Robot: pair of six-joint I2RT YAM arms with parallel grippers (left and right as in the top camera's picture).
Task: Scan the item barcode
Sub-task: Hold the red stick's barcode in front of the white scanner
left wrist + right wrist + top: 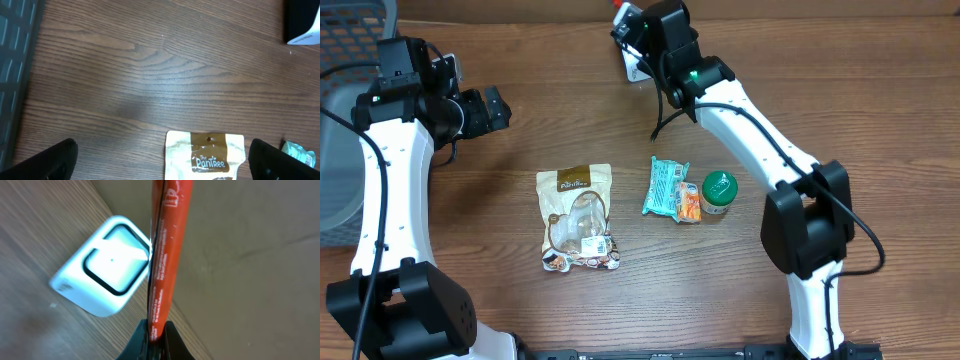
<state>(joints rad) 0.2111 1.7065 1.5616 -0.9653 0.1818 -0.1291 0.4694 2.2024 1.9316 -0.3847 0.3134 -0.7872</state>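
My right gripper [156,331] is shut on the lower edge of a flat red packet [167,245], which stands edge-on and upright. The packet hangs just beside the lit window of the white scanner [107,270]. From overhead, that gripper [630,28] is at the table's far edge, over the scanner [638,66], and only a sliver of the red packet [618,5] shows. My left gripper [495,108] stands open and holds nothing. In its wrist view the two dark fingers [50,160] are spread wide above the wood, with the top of a brown-and-cream PanTree pouch [207,157] between them.
On the table lie the PanTree pouch [578,215], a teal packet [665,187], a small orange packet [689,203] and a green-lidded jar [718,193]. A grey basket [340,120] stands at the left edge.
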